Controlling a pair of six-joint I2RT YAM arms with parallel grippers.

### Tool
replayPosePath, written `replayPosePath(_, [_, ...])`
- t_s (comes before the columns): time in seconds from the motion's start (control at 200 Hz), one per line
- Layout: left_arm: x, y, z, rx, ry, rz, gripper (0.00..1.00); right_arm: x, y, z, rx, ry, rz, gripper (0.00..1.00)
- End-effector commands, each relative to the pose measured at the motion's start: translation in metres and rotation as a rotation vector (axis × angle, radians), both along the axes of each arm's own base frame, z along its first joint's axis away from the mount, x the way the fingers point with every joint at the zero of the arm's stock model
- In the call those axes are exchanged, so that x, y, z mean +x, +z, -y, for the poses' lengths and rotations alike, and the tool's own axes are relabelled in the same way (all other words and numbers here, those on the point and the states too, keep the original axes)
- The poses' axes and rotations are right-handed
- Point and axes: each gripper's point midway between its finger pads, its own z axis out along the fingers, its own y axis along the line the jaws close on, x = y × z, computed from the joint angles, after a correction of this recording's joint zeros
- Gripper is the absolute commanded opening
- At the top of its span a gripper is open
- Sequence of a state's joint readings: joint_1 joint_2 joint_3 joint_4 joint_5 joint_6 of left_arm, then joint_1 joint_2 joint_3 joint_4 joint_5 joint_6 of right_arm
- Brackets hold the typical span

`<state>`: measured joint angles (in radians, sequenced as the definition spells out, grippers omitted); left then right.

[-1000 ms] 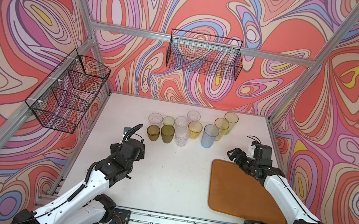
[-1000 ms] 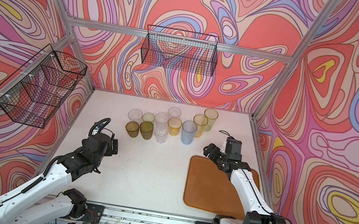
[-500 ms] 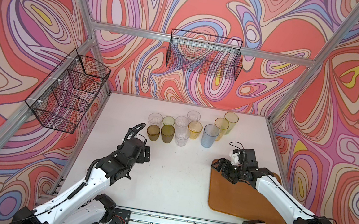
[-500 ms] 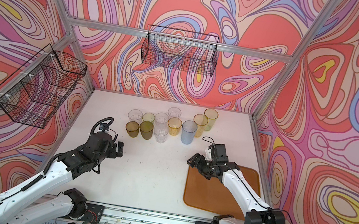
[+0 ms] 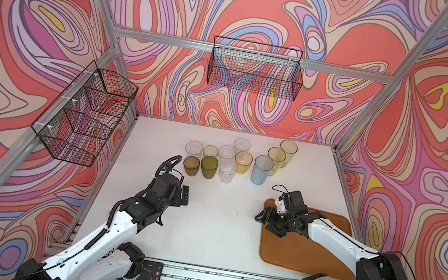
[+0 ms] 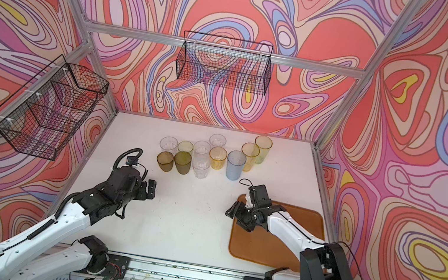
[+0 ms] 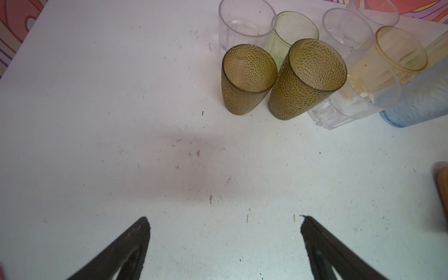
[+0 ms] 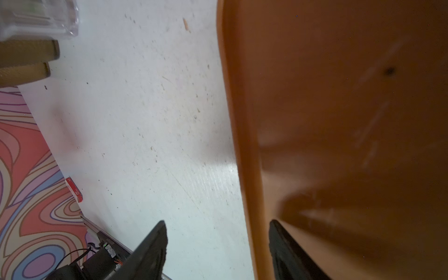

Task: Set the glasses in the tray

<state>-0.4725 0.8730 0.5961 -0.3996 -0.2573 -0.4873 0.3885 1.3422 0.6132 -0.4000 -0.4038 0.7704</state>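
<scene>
Several glasses stand upright in a cluster at the back of the white table in both top views, among them a short amber one (image 5: 191, 165), an olive one (image 5: 208, 167), a clear one (image 5: 226, 172) and a pale blue one (image 5: 261, 170). The orange-brown tray (image 5: 318, 251) lies front right with nothing in it. My left gripper (image 5: 184, 196) hangs open over bare table, short of the amber glass (image 7: 244, 80) and the olive glass (image 7: 305, 80). My right gripper (image 5: 264, 222) is open astride the tray's left rim (image 8: 232, 97), one finger over the table and one over the tray.
A black wire basket (image 5: 255, 68) hangs on the back wall and another (image 5: 83, 116) on the left wall. Aluminium posts frame the table's corners. A metal rail (image 5: 207, 278) runs along the front edge. White table lies between the two grippers.
My right gripper has swung from the tray's far left corner down onto its left edge, its jaws narrowing. My left gripper has crept a little to the right, still wide open.
</scene>
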Motion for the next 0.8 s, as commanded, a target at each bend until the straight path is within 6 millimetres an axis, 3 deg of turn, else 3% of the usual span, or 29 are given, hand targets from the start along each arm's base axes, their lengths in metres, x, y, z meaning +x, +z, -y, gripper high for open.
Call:
replayPosePath(0.0, [-0.002,-0.006,0.003,-0.016,-0.005,-0.010,1.00,0.001,-0.009,-0.008,-0.017,-0.003,-0.015,0.61])
replayPosePath(0.346, [-0.003,-0.010,0.003,-0.016,-0.006,-0.020,1.00,0.006,-0.006,-0.035,-0.004,0.039,-0.005,0.57])
replayPosePath(0.621, [-0.004,-0.010,0.001,-0.008,0.002,-0.024,1.00,-0.001,-0.008,-0.074,0.019,0.090,-0.005,0.55])
replayPosePath(0.796, [-0.005,-0.010,-0.002,-0.001,0.010,-0.020,1.00,-0.006,-0.007,-0.110,0.063,0.131,0.008,0.55])
